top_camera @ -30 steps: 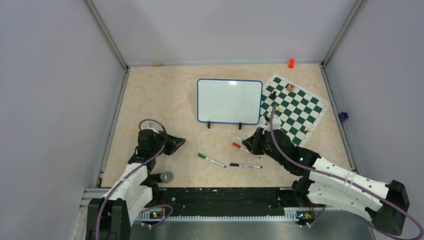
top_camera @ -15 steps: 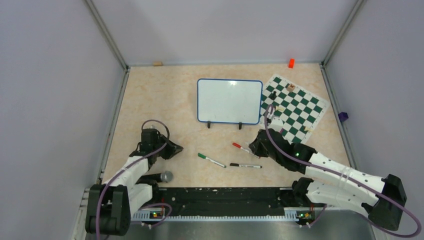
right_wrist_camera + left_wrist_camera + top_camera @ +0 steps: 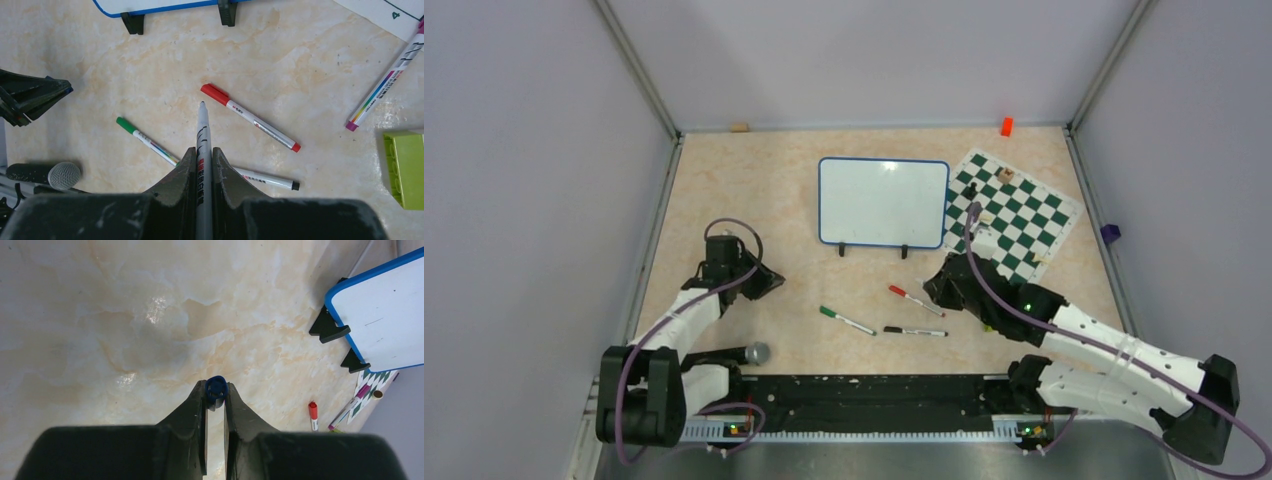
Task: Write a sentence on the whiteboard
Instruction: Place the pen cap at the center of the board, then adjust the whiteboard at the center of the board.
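Right, top view first: we see the whiteboard (image 3: 883,200) standing on its two black feet mid-table, face plain white, with the chess mat (image 3: 1016,215) just beside its right edge. The left gripper (image 3: 772,282) sits low toward the table's left side, well apart from the board. The right gripper (image 3: 932,289) sits below the board's right corner, near the red marker (image 3: 916,300). The green marker (image 3: 846,320) and black marker (image 3: 914,331) lie between the two arms, and a microphone (image 3: 749,353) lies by the left arm's base. From up here we cannot tell how either pair of jaws stands. Left wrist: we have the fingers pinched narrow on a small blue cap (image 3: 216,387), its round end facing the camera, over bare table; the board's blue-framed corner shows at the upper right. Right wrist: we have the jaws clamped narrow on an uncapped marker (image 3: 202,125), white barrel, dark tip pointing toward the board's feet at the top edge. Its tip shows just beside the red marker's cap; contact with the table we cannot tell. A lime block (image 3: 406,167) lies at the right.
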